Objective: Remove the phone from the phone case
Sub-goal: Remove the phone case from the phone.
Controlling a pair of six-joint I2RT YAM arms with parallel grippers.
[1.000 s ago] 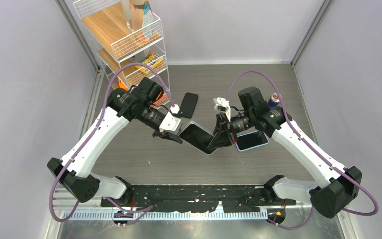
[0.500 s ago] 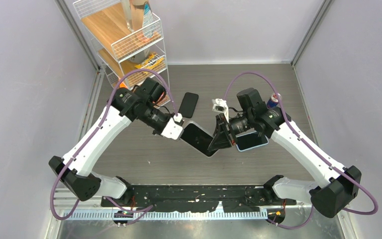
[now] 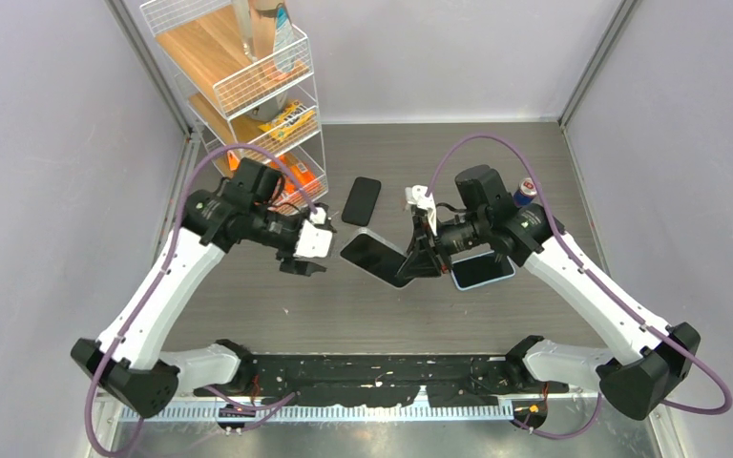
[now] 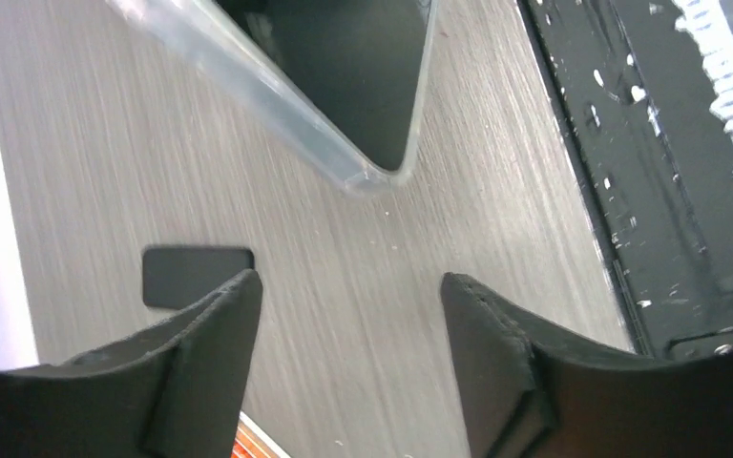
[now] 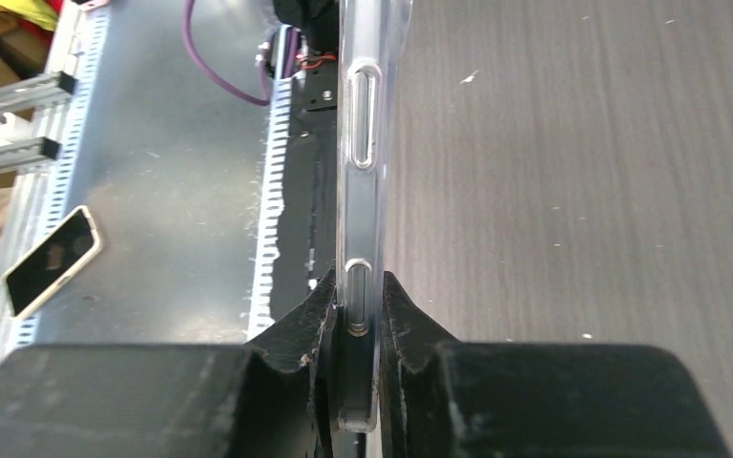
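The phone, dark-screened, sits in a clear phone case and is held tilted above the table. My right gripper is shut on its right end; in the right wrist view the fingers pinch the case edge-on at a side button. My left gripper hangs open to the left of the phone, apart from it. In the left wrist view its fingers stand wide with only table between them, and the case's clear corner lies ahead.
A second black phone lies flat behind the held one. A light blue phone or case lies under the right arm. A drinks can stands at the right. A wire shelf rack fills the back left corner.
My left gripper has let go of the phone's left end, opened, and drawn back to the left. The right gripper keeps its hold, the phone shifted slightly.
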